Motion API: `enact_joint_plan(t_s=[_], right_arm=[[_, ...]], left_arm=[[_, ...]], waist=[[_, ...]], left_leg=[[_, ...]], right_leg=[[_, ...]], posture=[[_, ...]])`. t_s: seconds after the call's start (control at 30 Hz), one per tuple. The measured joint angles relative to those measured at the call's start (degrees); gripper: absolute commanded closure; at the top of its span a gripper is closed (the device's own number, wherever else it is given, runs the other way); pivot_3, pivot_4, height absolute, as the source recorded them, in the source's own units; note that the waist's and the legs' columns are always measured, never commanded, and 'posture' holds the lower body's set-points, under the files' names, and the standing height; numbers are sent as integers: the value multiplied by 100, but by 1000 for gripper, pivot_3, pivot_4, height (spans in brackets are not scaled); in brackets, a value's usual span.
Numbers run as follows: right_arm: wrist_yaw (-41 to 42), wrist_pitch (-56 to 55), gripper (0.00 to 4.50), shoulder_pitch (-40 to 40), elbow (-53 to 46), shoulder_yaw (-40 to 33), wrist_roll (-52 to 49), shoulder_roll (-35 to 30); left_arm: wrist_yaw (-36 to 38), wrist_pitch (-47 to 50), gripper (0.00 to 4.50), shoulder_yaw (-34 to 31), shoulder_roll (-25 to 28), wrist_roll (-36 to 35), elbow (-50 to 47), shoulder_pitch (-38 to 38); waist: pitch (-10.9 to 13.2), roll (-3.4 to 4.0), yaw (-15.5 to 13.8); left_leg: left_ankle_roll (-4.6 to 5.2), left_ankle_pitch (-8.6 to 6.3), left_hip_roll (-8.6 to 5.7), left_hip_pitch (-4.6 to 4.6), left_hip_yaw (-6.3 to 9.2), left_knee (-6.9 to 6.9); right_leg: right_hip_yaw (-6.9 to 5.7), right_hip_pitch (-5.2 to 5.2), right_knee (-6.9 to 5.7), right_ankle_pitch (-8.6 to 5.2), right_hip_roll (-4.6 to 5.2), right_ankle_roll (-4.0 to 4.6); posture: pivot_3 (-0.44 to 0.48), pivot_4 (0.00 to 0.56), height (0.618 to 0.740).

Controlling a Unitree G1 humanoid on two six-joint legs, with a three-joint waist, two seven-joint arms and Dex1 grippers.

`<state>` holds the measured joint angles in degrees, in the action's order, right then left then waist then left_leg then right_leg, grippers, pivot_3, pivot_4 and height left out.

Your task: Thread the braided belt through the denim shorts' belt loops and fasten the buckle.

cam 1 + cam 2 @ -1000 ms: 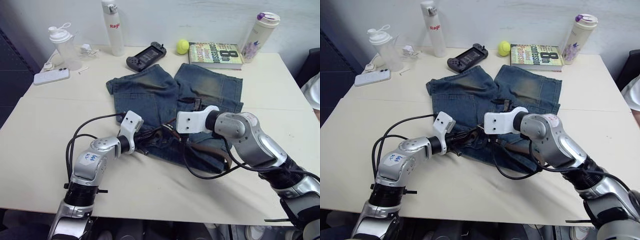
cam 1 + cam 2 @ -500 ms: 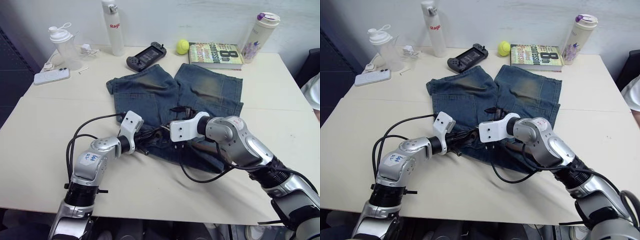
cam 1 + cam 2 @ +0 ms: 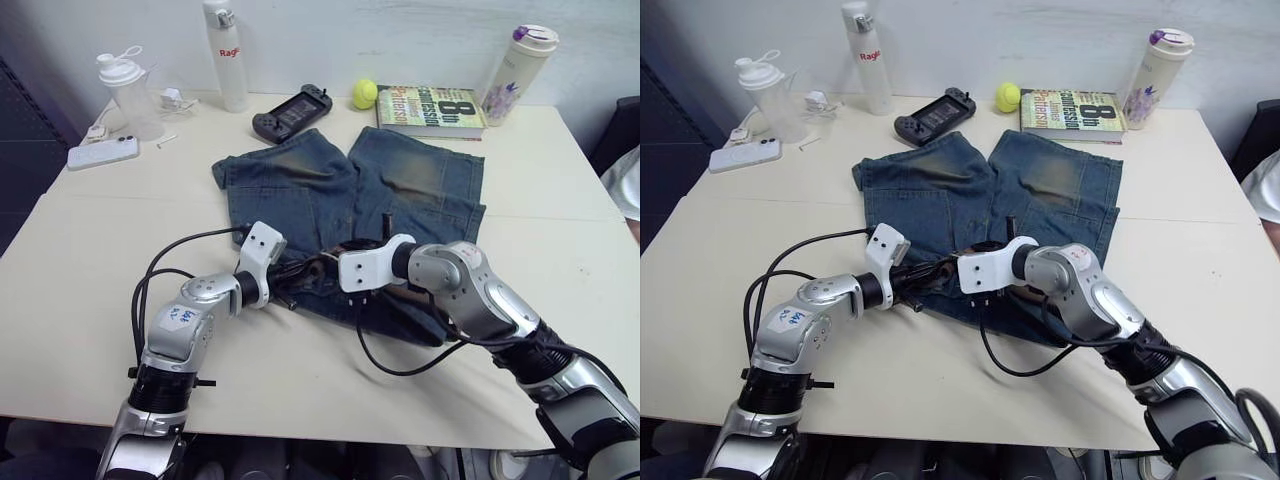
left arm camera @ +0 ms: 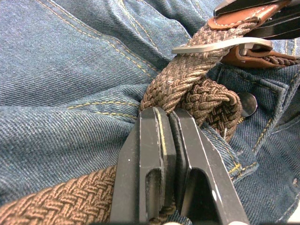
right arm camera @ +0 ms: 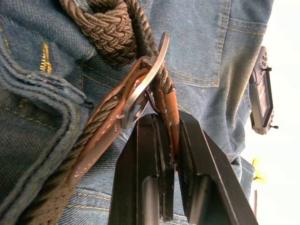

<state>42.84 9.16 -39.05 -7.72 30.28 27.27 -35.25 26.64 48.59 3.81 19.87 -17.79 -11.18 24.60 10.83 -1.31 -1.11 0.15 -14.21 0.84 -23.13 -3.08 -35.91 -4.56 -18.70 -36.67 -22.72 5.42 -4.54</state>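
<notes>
the shorts lie flat on the worktop, the belt bunched at the waistband. the left hand pinches the braided strap just beside the buckle; the right hand pinches the belt's leather end behind the buckle. both forearms lie low over the worktop, hands facing each other.

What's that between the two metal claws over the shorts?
In the left wrist view, the braided belt and its buckle bridge them, lying on the denim shorts.

Cream table bearing denim shorts, book, phone, bottles
</notes>
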Motion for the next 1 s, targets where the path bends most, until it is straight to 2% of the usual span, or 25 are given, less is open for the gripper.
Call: enact_joint_plan(t_s=[0.27, 0.4, 0.5, 0.7, 0.77, 0.83, 0.97, 1.0], right_arm=[[36, 328, 4480, 226, -194, -208, 87, 224], [-2, 448, 4480, 367, -387, -283, 92, 333], [-54, 432, 4480, 426, -618, -308, 78, 409], [-125, 339, 4480, 468, -865, -308, 70, 442], [-214, 240, 4500, 466, -1014, -309, 62, 462], [-223, 211, 4500, 469, -995, -309, 62, 461], [-314, 466, 4500, 506, -606, -611, 211, 352], [-315, 464, 4500, 506, -607, -610, 211, 361]], left_arm=[[-3, -58, 4500, -141, -102, -56, 2, -73], [111, 97, 4500, -496, -47, -386, -225, -259], [601, 160, 4500, -875, 431, -888, -421, -405], [1140, 181, 4500, -1290, 893, -1295, -436, -400], [1617, 97, 3744, -1452, 1272, -1515, -408, -426], [1613, 71, 3291, -1392, 1266, -1510, -440, -490], [1474, 86, 1502, -1302, 1177, -1569, -523, -840], [1474, 74, 1189, -1303, 1178, -1572, -535, -842]], waist=[[0, 0, -3], [0, 0, 21], [3, 1, 112], [5, 4, 158], [5, 4, 143], [5, 4, 136], [5, 4, 135], [5, 4, 147]], left_leg=[[0, 0, 0, -2, 1, -2], [0, 0, 1, -5, 2, 1], [-3, 1, 8, -8, 2, 1], [-7, 3, 8, -4, 1, 4], [-7, 3, 6, -5, 1, 4], [-5, 2, 4, -6, 0, 4], [-4, 1, 6, -6, 0, 2], [-4, 1, 7, -6, 0, 2]], right_leg=[[-1, -1, -4, 0, 0, 0], [0, -3, -14, 0, -1, 0], [0, -10, -17, 0, -8, 1], [3, -14, -15, -2, -9, 4], [4, -14, -13, -2, -7, 5], [7, -13, -17, -2, -4, 4], [7, -14, -21, -2, -5, 5], [7, -15, -21, -2, -6, 5]], posture=[[0, 150, 740], [0, 150, 740], [0, 150, 740], [0, 150, 740], [0, 150, 740], [0, 150, 740], [0, 150, 740], [0, 150, 740]])
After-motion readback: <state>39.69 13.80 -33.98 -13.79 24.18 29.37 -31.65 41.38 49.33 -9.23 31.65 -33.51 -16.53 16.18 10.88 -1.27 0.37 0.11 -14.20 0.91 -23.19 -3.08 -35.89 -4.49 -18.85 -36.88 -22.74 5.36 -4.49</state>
